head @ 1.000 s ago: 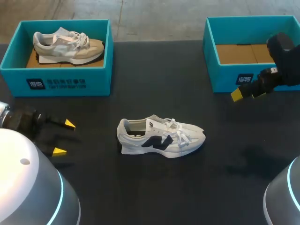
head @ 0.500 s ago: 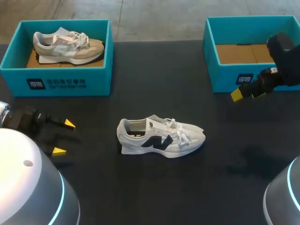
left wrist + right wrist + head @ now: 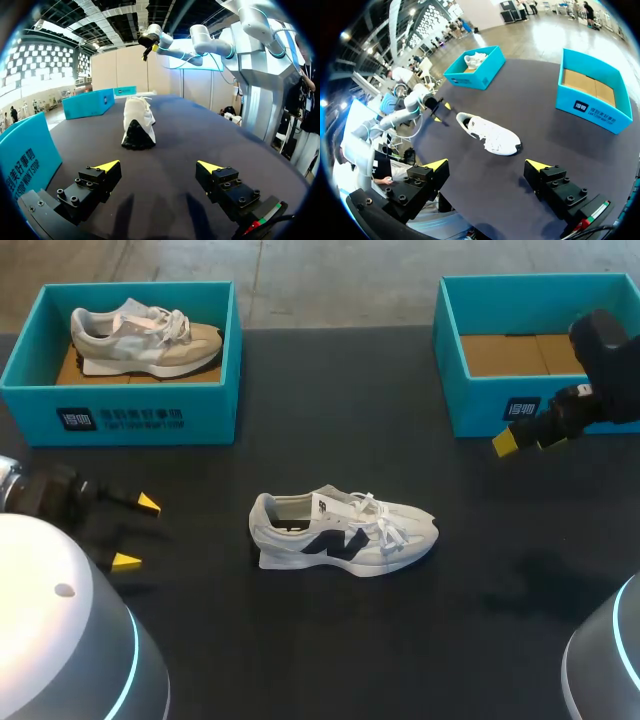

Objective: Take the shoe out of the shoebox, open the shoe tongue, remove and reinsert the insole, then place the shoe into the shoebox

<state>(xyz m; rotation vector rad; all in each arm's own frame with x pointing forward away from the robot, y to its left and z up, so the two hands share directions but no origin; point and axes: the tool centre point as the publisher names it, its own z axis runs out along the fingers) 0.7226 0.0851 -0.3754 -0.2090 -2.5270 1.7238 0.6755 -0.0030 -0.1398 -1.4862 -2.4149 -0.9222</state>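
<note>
Shoe [image 3: 343,536] is lying between left gripper [image 3: 137,532] and right gripper [image 3: 487,166], both gaping wide, holding nothing. Beyond left gripper, a shoebox [image 3: 120,418] is holding a beige shoe [image 3: 145,338].

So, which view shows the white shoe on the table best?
The head view: the white shoe lies side-on, laces and opening clear. The left wrist view shows mostly its heel; the right wrist view shows it whole but distant.
</note>
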